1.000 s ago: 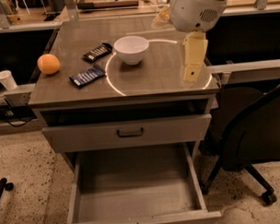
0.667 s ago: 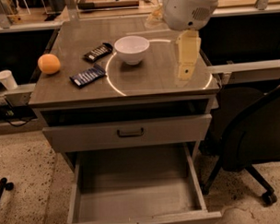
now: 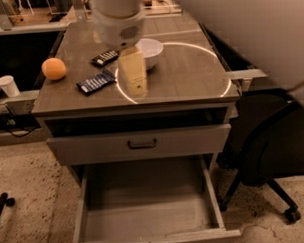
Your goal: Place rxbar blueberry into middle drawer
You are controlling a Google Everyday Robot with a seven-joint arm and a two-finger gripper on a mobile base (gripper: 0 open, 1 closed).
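From my station I saw the tool hanging over the left half of the counter, a pale yellowish block below the arm's white wrist. I could not tell whether it was open or closed. In my view it overlapped the near left rim of the white bowl. Its lower end sat over the bright ring of light that ran across the counter top. Whether it touched the surface or hovered above it, I could not tell.

The rxbar blueberry was not in the tool. It lay flat on the counter just to the tool's left. Its long axis ran on a slant: the left end was nearer the counter's front edge, and the right end was farther back, pointing toward the tool and the bowl. Its dark blue face with pale lettering was up. The black-wrapped bar lay behind it on a similar slant, apart from it. An orange sat further left, close to the counter's left edge.

Below the counter, the upper drawer with its dark handle was closed. The middle drawer beneath it was pulled out toward me, its grey floor and side walls in view. A dark chair stood to the right of the cabinet.
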